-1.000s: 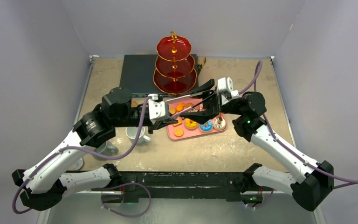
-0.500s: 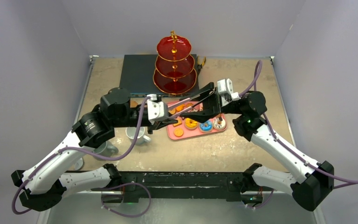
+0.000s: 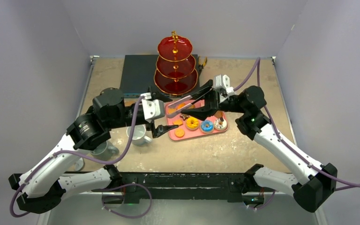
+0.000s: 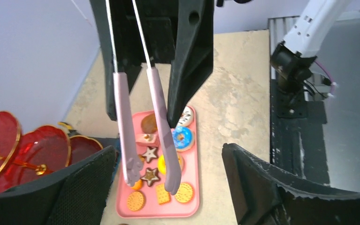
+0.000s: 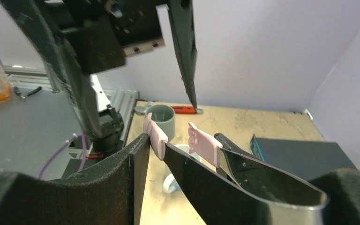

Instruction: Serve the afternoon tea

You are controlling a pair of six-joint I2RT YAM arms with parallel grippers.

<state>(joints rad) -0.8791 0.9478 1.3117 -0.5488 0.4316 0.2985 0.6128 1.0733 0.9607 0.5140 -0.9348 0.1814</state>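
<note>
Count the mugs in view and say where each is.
2. The white mug stands left of the pink tray. The grey mug stands farther left and nearer, partly hidden under the left arm. No others show.

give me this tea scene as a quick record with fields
left claw: open, holding nothing
right claw: shut on tongs
tongs: pink tips hang over the pink tray
pastries: on the tray
red stand: upright at the back, tiers bare
white mug: upright, left of the tray
grey mug: partly hidden under the left arm
</note>
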